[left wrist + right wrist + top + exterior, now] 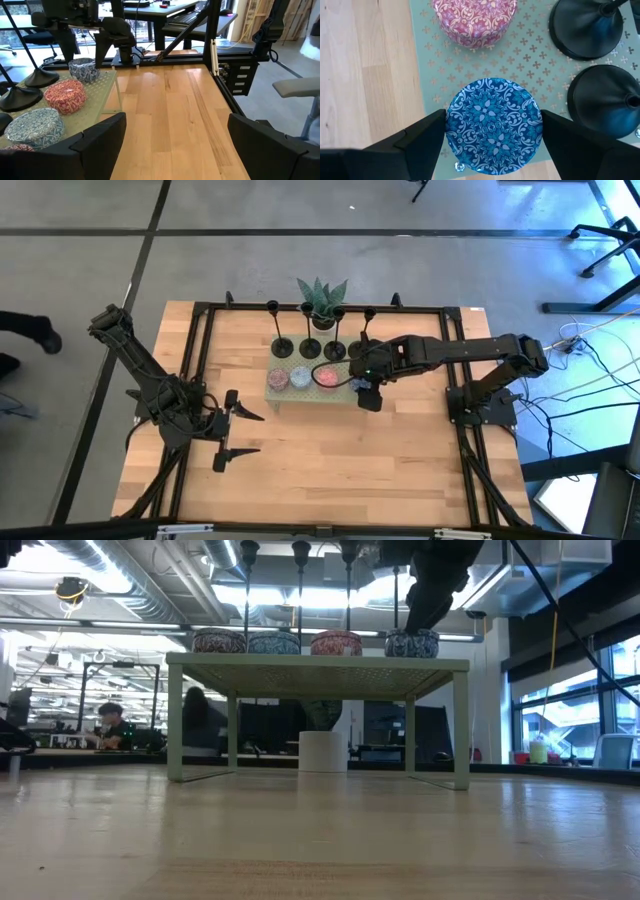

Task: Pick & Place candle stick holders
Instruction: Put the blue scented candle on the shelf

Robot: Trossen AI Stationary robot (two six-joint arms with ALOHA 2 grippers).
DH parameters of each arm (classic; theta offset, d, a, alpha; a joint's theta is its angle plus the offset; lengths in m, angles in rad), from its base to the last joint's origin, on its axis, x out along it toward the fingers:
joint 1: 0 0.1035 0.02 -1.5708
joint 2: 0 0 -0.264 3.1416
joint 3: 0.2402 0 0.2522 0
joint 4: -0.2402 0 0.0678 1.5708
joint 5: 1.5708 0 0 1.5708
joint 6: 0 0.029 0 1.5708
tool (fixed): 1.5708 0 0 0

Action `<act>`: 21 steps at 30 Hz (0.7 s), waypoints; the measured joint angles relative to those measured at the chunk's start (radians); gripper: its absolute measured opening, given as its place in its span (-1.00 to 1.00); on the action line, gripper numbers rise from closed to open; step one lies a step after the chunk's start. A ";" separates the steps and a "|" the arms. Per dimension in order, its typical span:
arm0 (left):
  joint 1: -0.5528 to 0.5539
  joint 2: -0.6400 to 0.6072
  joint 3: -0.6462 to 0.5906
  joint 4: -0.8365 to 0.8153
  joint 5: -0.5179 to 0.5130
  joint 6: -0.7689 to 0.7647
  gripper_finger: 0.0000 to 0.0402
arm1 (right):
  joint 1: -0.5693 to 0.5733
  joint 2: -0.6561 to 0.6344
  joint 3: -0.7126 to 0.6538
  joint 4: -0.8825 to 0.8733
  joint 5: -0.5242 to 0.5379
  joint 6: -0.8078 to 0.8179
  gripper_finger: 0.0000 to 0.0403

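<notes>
While the left gripper [243,433] waits open near the bench's [320,470] left edge, the right gripper [492,131], fingers apart, hovers straddling a blue patterned tin [493,121] on the green shelf's [535,52] right end, with the candle stick holders [308,332] standing just beyond along its far edge.

Left gripper [243,434] and right gripper [368,397] both hold jaws apart.

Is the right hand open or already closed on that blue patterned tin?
Open. The right hand sits above the blue tin, its fingers spread either side, not visibly squeezing it.
</notes>
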 joint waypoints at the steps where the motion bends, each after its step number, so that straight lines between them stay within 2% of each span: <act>1: 0.000 0.000 0.000 0.000 0.000 0.000 0.73 | 0.000 0.000 0.000 0.000 0.000 0.000 0.57; 8: 0.000 0.000 0.000 0.000 0.000 0.000 0.73 | -0.011 0.000 0.000 0.000 0.008 0.019 0.60; 15: 0.000 0.000 0.000 0.000 0.000 0.000 0.73 | -0.011 0.000 0.000 0.000 0.007 0.022 0.85; 21: 0.000 0.000 0.000 0.000 0.000 0.000 0.73 | -0.011 0.000 0.000 0.000 -0.008 0.019 0.89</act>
